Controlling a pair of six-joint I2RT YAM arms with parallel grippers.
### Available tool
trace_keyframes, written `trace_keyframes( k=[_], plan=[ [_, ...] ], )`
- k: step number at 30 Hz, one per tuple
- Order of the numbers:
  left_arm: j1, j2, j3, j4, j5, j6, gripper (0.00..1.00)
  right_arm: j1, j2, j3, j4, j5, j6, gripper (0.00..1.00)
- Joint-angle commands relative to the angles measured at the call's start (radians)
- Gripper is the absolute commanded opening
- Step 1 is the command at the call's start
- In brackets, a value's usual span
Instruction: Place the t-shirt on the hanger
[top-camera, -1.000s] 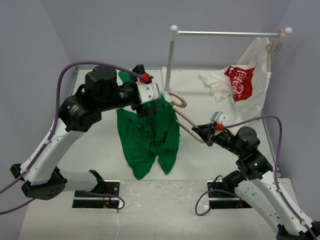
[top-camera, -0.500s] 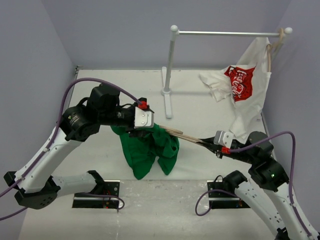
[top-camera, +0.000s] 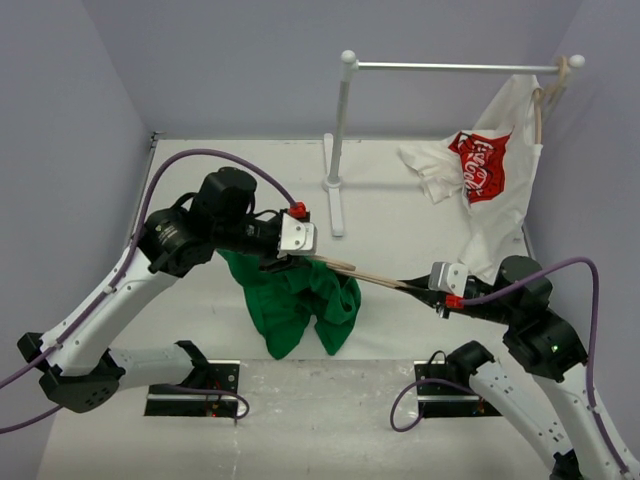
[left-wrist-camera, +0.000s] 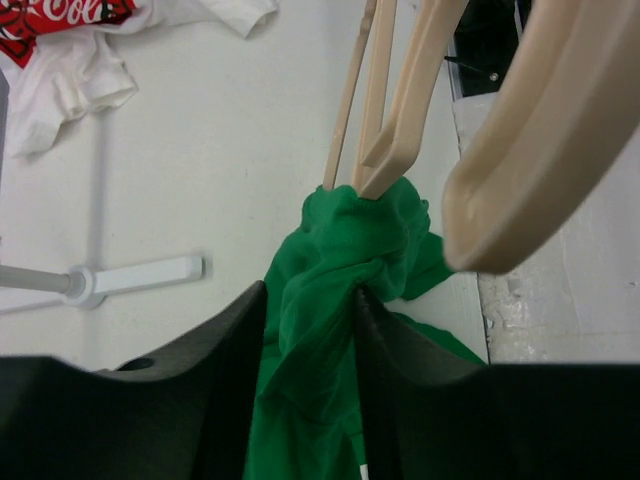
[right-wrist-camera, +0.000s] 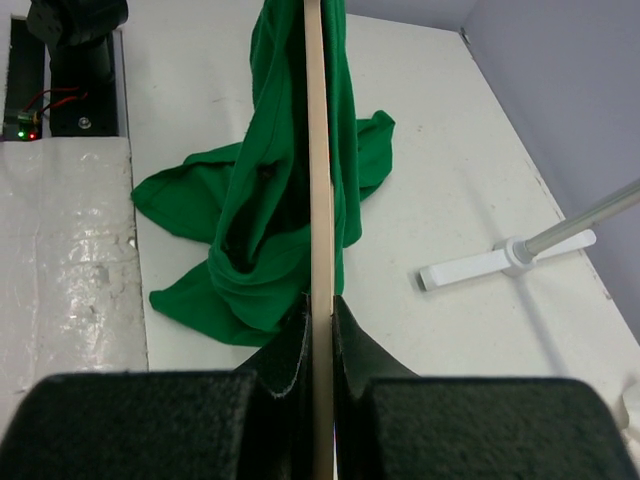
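Note:
The green t-shirt (top-camera: 300, 310) hangs bunched over the far end of the pale wooden hanger (top-camera: 370, 277) and trails onto the table. My right gripper (top-camera: 415, 287) is shut on the hanger's near arm, and in the right wrist view the hanger (right-wrist-camera: 318, 150) runs straight out from the gripper (right-wrist-camera: 320, 305) into the t-shirt (right-wrist-camera: 260, 230). My left gripper (top-camera: 290, 262) is at the shirt's top. In the left wrist view its gripper's fingers stand apart around a gathered fold of the t-shirt (left-wrist-camera: 320, 340), below the hanger's arms (left-wrist-camera: 400, 130) and hook (left-wrist-camera: 540, 150).
A white rack post (top-camera: 340, 140) with a flat base (top-camera: 333, 205) stands behind the shirt, its rail running right. A white shirt with a red logo (top-camera: 490, 170) hangs from the rail's right end. Purple walls close in on the left, back and right.
The hanger has dropped from a raised tilt to nearly level, and the shirt sank with it. My left gripper came down and partly closed from wide open around the cloth. The right grip is unchanged.

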Motion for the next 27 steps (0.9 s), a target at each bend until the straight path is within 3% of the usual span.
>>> trace_keyframes(
  k=[1, 8, 13, 15, 16, 25, 26, 27],
  plan=[
    [-0.001, 0.026, -0.004, 0.023, -0.017, -0.013, 0.33, 0.005, 0.029, 0.068, 0.03, -0.098, -0.032, 0.0],
    [-0.001, 0.038, -0.031, 0.038, 0.008, -0.012, 0.28, 0.005, 0.072, 0.067, 0.038, -0.119, -0.029, 0.0],
    [-0.001, 0.041, -0.046, 0.045, 0.038, -0.007, 0.33, 0.005, 0.069, 0.046, 0.106, -0.115, 0.016, 0.0],
    [-0.002, 0.043, -0.052, 0.05, 0.039, -0.006, 0.09, 0.005, 0.057, 0.04, 0.13, -0.109, 0.03, 0.0],
    [-0.002, 0.043, -0.053, 0.053, 0.039, -0.008, 0.03, 0.005, 0.053, 0.038, 0.145, -0.108, 0.04, 0.0],
    [-0.001, 0.012, -0.055, 0.095, -0.002, -0.002, 0.0, 0.004, 0.04, -0.02, 0.294, -0.035, 0.155, 0.0],
    [-0.001, 0.001, -0.061, 0.113, -0.019, -0.015, 0.0, 0.004, 0.037, -0.035, 0.317, 0.005, 0.182, 0.04],
    [-0.001, -0.015, -0.073, 0.141, -0.038, -0.028, 0.0, 0.004, 0.031, -0.052, 0.344, 0.06, 0.25, 0.18]
  ],
)
